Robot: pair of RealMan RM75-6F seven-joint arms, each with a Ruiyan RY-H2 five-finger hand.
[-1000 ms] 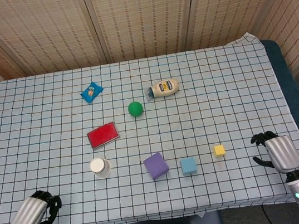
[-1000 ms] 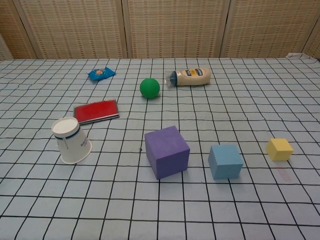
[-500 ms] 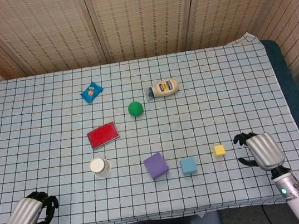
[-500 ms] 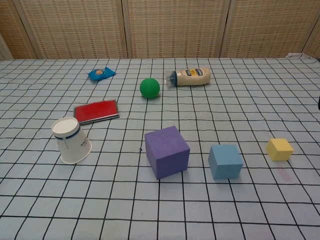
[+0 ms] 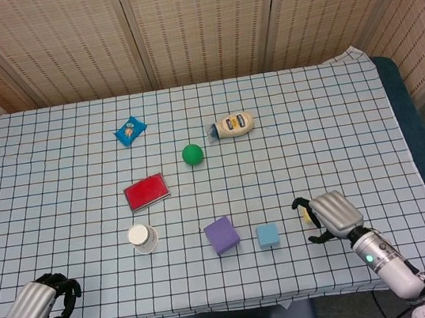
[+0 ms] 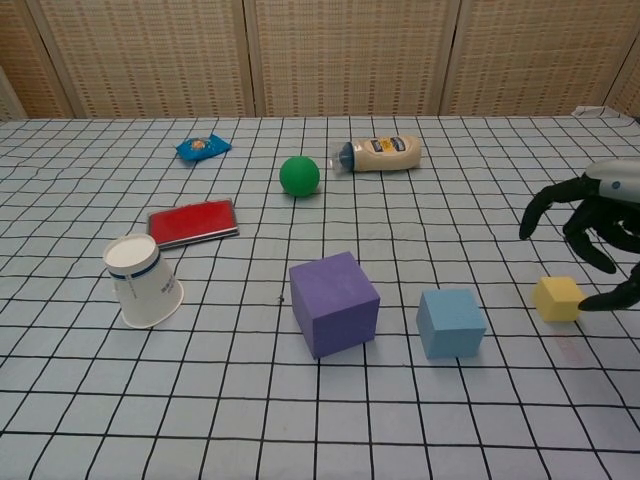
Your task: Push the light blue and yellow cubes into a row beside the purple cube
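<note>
Right hand [image 6: 598, 235] fingers spread, empty, over yellow cube [image 6: 558, 298] | light blue cube [image 6: 451, 322] near purple cube [image 6: 334, 303] | we advise pushing level, leftward, squarely

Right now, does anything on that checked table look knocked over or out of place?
Yes. The paper cup stands upside down near the red case, and the mayonnaise bottle lies flat beside the green ball. No spill shows.
</note>
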